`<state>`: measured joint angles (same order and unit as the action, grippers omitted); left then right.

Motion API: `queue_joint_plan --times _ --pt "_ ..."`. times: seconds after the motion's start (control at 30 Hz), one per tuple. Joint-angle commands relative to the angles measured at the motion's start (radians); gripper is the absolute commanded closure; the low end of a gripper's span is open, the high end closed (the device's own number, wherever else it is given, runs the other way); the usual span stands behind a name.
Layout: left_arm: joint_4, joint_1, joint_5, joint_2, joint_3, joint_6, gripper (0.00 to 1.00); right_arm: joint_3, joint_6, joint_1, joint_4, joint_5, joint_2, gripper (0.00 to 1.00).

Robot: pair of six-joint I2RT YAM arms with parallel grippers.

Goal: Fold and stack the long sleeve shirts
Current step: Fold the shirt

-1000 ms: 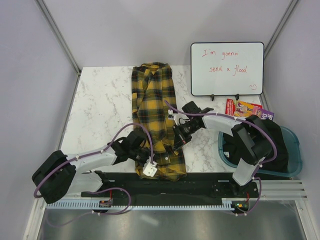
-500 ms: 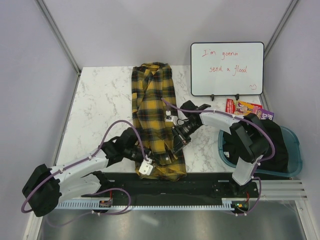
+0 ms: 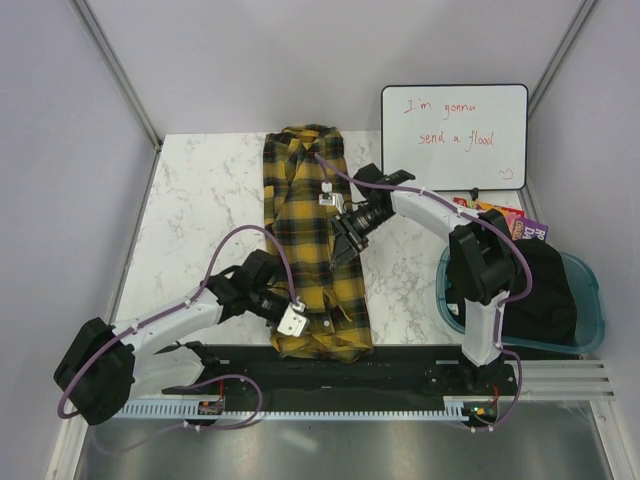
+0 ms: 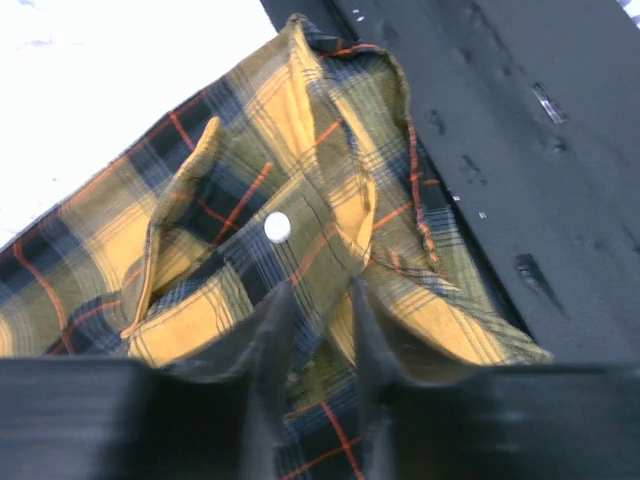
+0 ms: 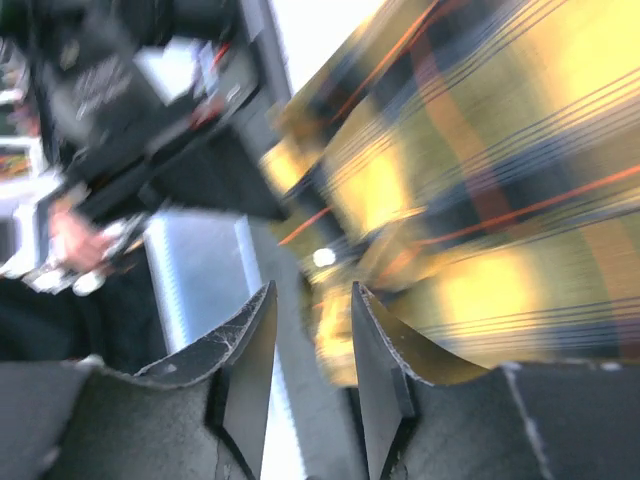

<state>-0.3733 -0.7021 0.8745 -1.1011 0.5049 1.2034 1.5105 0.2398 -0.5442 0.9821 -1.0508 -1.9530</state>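
A: What's nearest?
B: The left gripper [image 4: 315, 320], its arm low and reaching in from the left, hovers empty and slightly open over the yellow-and-black plaid flannel shirt [image 3: 305, 200] beside a small white button [image 4: 277, 227]. The hem there reaches the black base rail [image 3: 400, 360].
A: And the right?
B: The right gripper [image 5: 310, 310] is over the shirt's right edge, elbow bent. Its fingers are narrowly apart and hold nothing. Bare white marble table [image 3: 200, 210] lies to the left. Farthest, the whiteboard [image 3: 455, 135] reads "I'm gonna send a flood".

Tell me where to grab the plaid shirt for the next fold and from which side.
Probably the near hem, at its two corners, coming low from the arms' side. The plaid shirt lies as a long narrow strip running away from the arms, collar farthest, so that hem is the free end.
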Motion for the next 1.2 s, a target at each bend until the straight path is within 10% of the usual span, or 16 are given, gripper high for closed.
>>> queue_joint_plan --times 0.0,0.2,0.73,1.17 --pt "-0.114 0.003 0.038 -0.01 0.064 0.09 0.51 0.093 -0.039 0.015 -0.11 0.063 -0.041 0.57" --pt "-0.332 0.004 -0.068 0.053 0.101 0.157 0.01 0.091 -0.05 -0.02 -0.235 0.152 -0.044 0.54" --pt "-0.13 -0.092 -0.335 0.329 -0.154 0.073 0.01 -0.061 -0.025 -0.1 -0.399 0.204 -0.155 0.53" --pt "-0.173 -0.091 -0.279 0.415 -0.193 0.044 0.03 -0.57 0.729 -0.103 -0.401 0.514 0.549 0.19"
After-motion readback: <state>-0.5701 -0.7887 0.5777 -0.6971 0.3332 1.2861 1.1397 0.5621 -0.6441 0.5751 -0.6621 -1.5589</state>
